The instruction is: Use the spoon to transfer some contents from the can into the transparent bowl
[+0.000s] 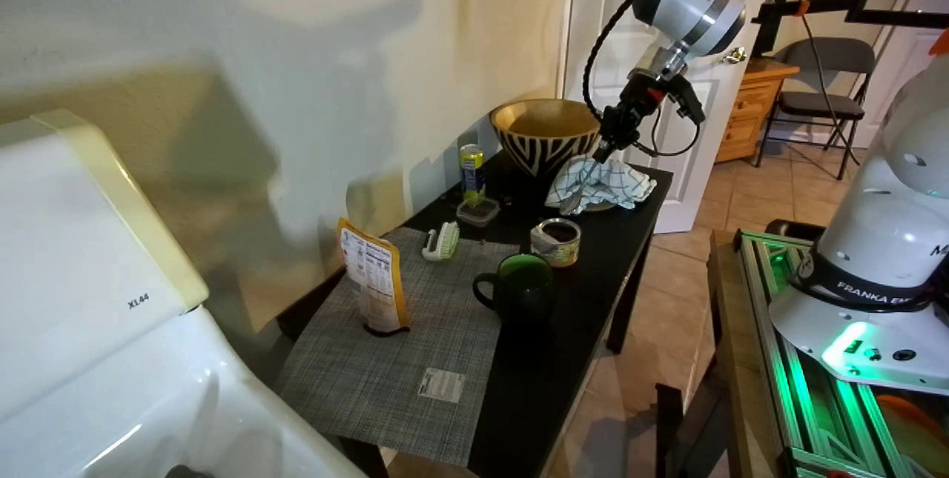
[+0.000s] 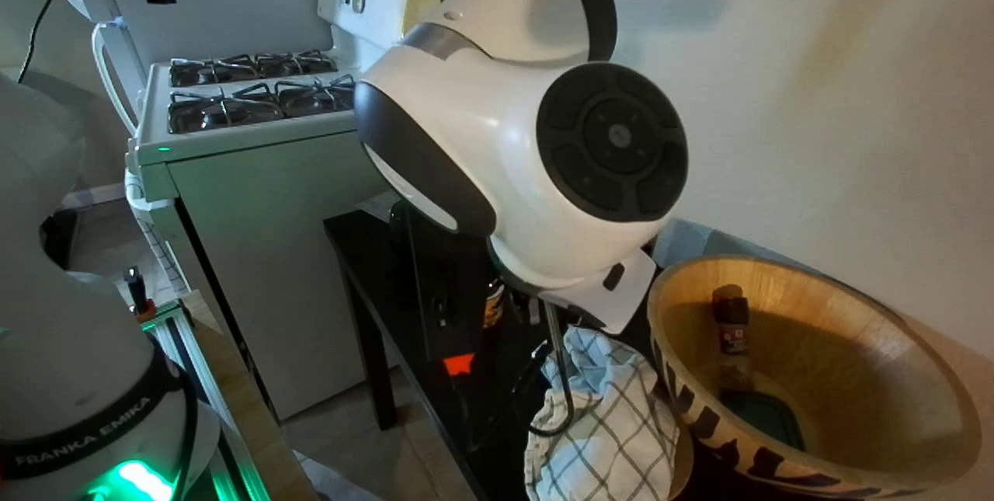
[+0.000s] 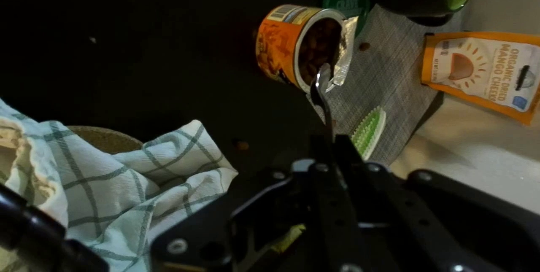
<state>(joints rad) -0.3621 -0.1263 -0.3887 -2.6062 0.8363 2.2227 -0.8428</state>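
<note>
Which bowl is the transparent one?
The small clear bowl, just in front of the yellow-and-blue container in an exterior view. The large bowl is opaque, with zebra-striped sides.

Your pincer [image 3: 332, 141] is black, your spoon [image 3: 318, 90] silvery, your can [image 3: 278, 46] orange, your bowl [image 1: 480, 221] clear. You have a black surface [image 1: 604, 244], a flecked grey placemat [image 1: 356, 389], a white towel [image 3: 114, 175] checked grey-green, and a mug [image 1: 525, 300] green inside.

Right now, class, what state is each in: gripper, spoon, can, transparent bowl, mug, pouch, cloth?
Gripper: shut on the spoon
Spoon: tip angled down, load unclear
Can: open, foil peeled back, brown pieces inside
Transparent bowl: uncovered, contents unclear
Mug: upright
Pouch: standing
Cloth: crumpled
</note>
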